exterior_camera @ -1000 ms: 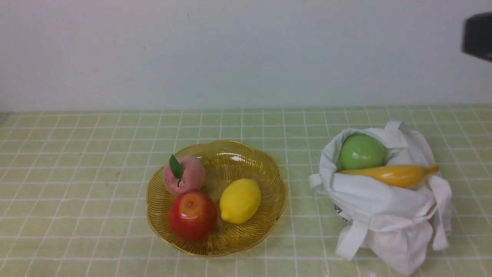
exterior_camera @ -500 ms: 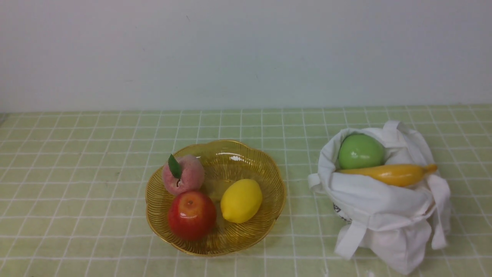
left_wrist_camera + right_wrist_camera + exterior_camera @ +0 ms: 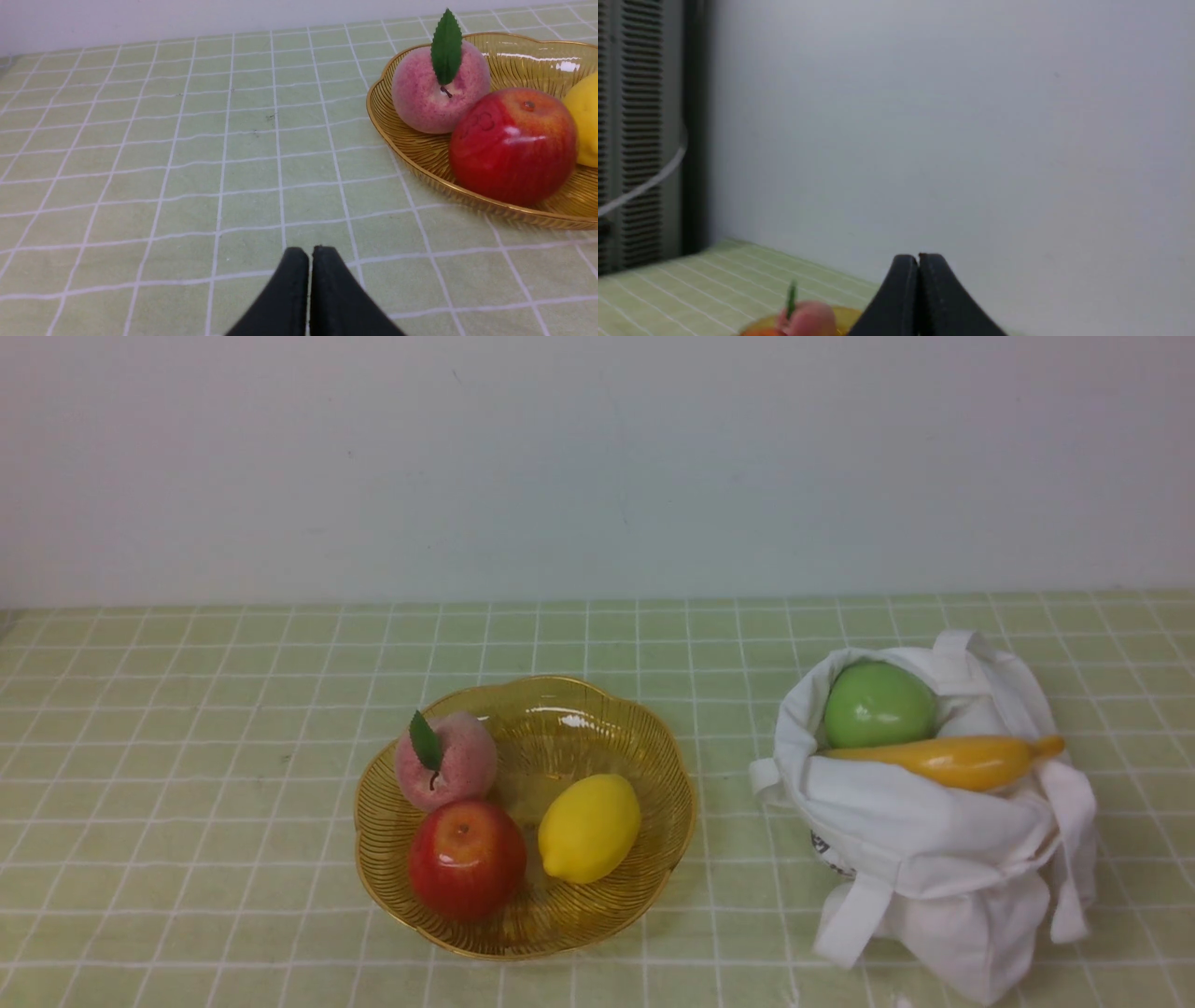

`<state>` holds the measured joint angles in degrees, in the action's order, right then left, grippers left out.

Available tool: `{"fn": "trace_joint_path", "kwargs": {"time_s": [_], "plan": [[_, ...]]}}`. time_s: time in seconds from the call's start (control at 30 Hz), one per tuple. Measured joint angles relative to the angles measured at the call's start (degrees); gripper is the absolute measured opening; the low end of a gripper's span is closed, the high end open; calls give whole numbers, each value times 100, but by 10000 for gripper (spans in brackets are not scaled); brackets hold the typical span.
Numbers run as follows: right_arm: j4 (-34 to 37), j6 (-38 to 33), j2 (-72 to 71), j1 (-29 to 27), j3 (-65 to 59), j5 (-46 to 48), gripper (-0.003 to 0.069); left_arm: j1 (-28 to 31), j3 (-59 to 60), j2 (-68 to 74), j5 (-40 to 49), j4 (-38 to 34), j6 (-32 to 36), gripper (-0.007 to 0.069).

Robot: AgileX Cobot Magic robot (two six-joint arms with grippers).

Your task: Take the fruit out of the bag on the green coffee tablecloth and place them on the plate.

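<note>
The white cloth bag point(image 3: 934, 845) sits at the right on the green coffee tablecloth point(image 3: 187, 756), its mouth open. Inside it lie a green apple point(image 3: 878, 705) and a banana point(image 3: 952, 758). The amber plate point(image 3: 597, 719) at the middle holds a yellow lemon point(image 3: 588, 828), a red apple point(image 3: 467, 859) and a pink peach point(image 3: 445, 758). Neither arm shows in the front view. My left gripper point(image 3: 310, 252) is shut and empty, low over the cloth beside the plate point(image 3: 420, 154). My right gripper point(image 3: 918, 259) is shut and empty, raised and facing the wall.
A pale wall point(image 3: 597, 467) rises right behind the table's far edge. In the right wrist view a grey slatted panel point(image 3: 640, 130) and a white cable point(image 3: 649, 179) stand past the table's end.
The dark right arm that showed at the upper right edge of the front view has left the frame. The lemon has shifted slightly to the right in the plate.
</note>
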<state>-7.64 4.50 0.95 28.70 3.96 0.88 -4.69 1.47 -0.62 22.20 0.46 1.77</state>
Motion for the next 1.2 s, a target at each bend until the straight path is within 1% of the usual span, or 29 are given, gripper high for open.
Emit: {"fn": "trace_joint_path", "kwargs": {"time_s": [0.07,0.1,0.13,0.17,0.2,0.27,0.3,0.33,0.5,1.2], "plan": [[32,0,-23,-640,-355,30,-14,0,0,0,0,0,0,-8],[49,0,-23,-709,-383,61,-14,0,0,0,0,0,0,-8],[114,0,-36,-1254,-524,234,-14,0,0,0,0,0,0,-8],[191,0,-82,-1684,-548,539,-14,0,0,0,0,0,0,-8],[200,0,-98,-1794,-560,648,-14,0,0,0,0,0,0,-8],[221,-6,-142,-2307,-561,1373,-14,0,0,0,0,0,0,-8],[229,-13,-142,-2431,-561,1747,-15,0,0,0,0,0,0,-8],[233,-19,-142,-2547,-555,1916,-15,0,0,0,0,0,0,-8],[233,-31,-142,-2647,-543,2024,-15,0,0,0,0,0,0,-8],[244,-26,-142,-2647,-534,2059,-15,0,0,0,0,0,0,-8]]}}
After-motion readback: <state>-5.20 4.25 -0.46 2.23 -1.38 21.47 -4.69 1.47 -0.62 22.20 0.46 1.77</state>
